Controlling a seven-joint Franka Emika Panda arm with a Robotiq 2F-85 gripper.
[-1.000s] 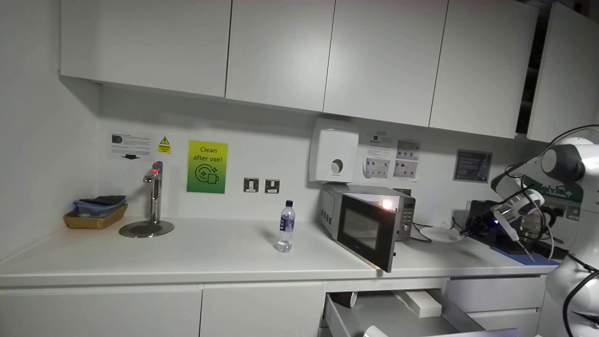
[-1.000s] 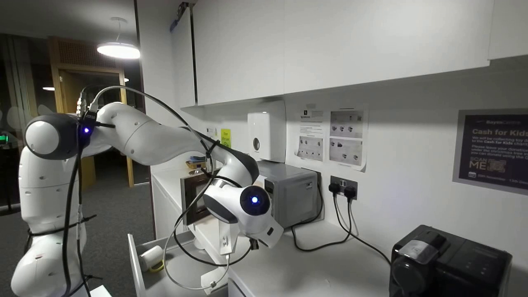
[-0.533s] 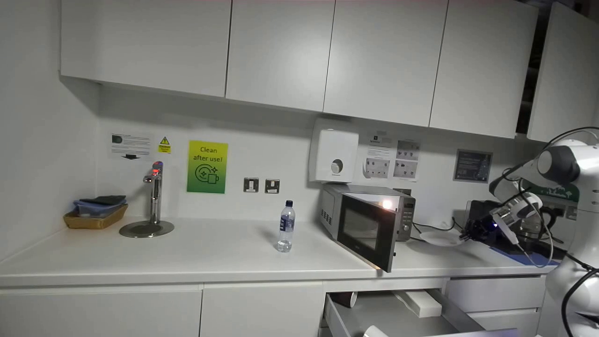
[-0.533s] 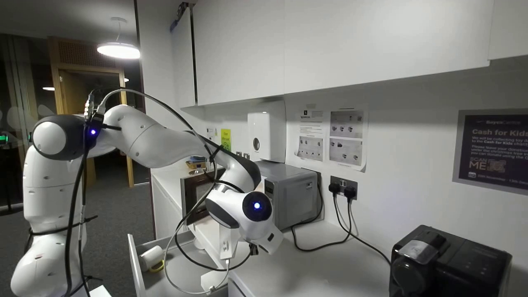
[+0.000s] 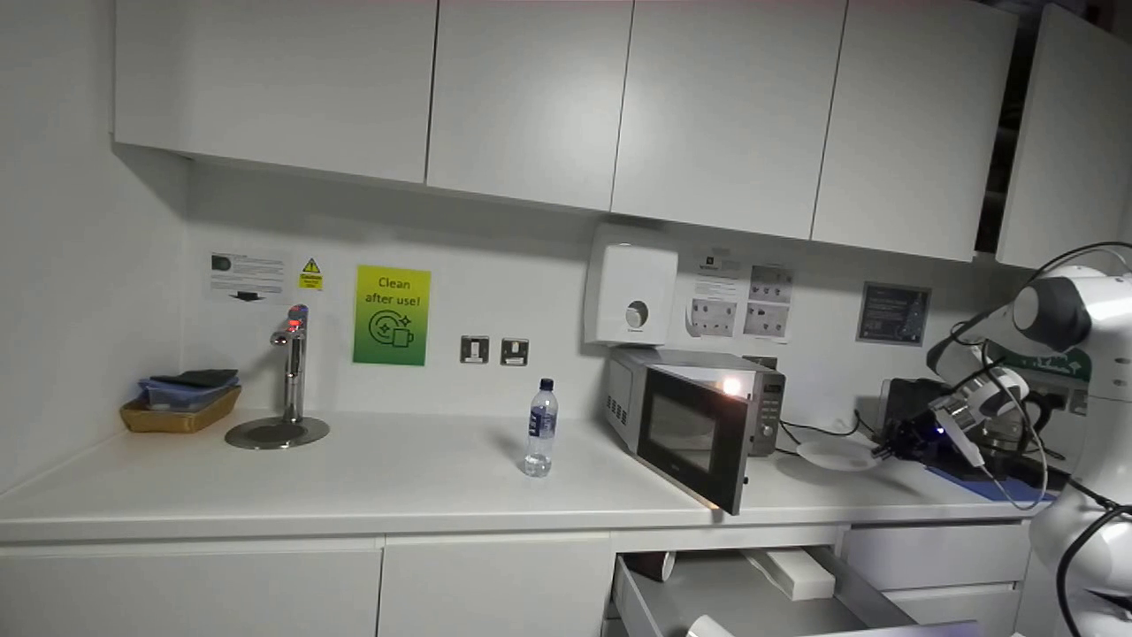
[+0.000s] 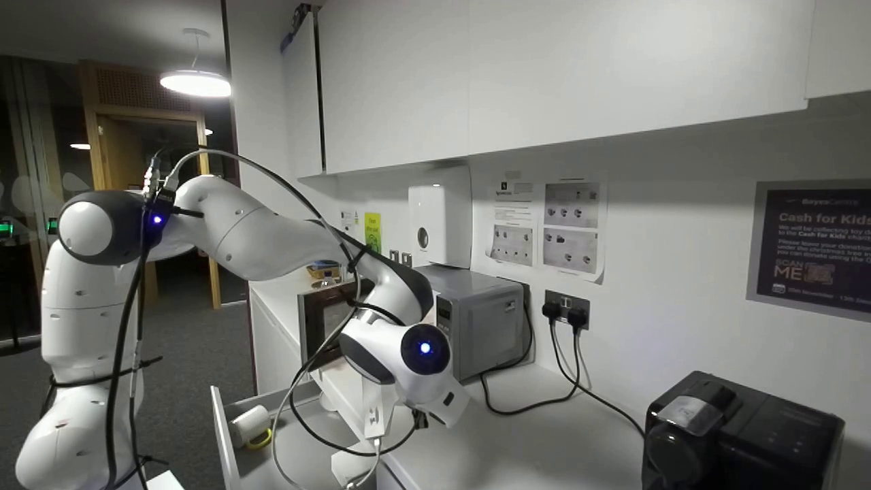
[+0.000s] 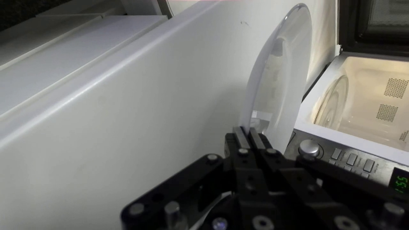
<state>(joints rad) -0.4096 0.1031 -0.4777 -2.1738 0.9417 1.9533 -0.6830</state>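
Gripper [image 7: 248,131]: at the lower centre of the wrist view, its two black fingertips nearly together and pinching the edge of a white plate [image 7: 295,70].
Plate: stretches from the fingertips to the top of the wrist view, right of centre; in an exterior view it is a pale disc [image 5: 836,456] at the right, beside the microwave [image 5: 681,425].
Counter [image 7: 143,105]: white, filling the left and middle of the wrist view, a soft shadow [image 7: 220,118] on it next to the plate.
Microwave: silver, right of centre in an exterior view, door [image 5: 707,460] standing open; at the wrist view's right edge its lit interior [image 7: 366,86] shows a glass turntable [image 7: 332,103].
Drawer [image 5: 734,597]: pulled out at the lower right of an exterior view, a white box [image 5: 800,575] inside.
Bottle [image 5: 540,433]: clear, dark-capped, upright on the counter near the middle of an exterior view.
Coffee machine [image 6: 748,435]: black, lower right of an exterior view.
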